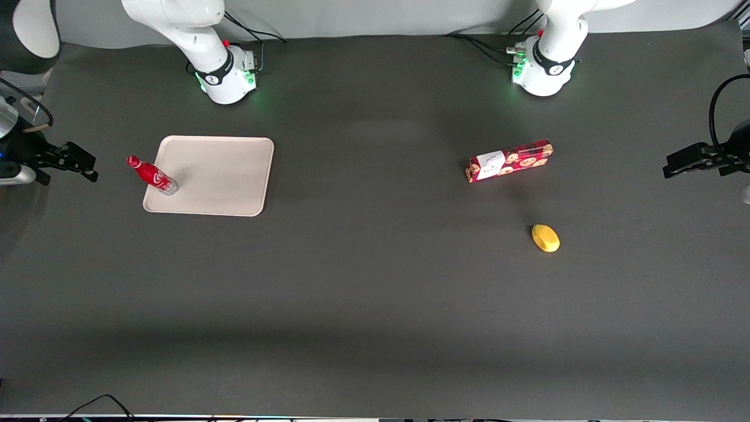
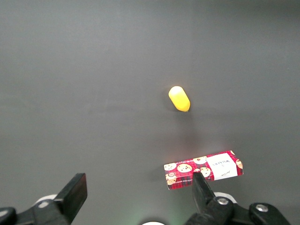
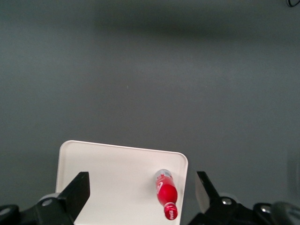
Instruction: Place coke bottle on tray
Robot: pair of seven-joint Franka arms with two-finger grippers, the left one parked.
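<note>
Honestly looks light, stiff, slick: coke bottle (image 1: 151,174) standing on tray (image 1: 222,176); best pinched mid-body. Gripper (image 3: 140,197) up above, spread wide, holding nothing.

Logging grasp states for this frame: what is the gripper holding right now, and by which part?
Nothing. The gripper hangs open above the tray, and the coke bottle stands on it, untouched.
</note>
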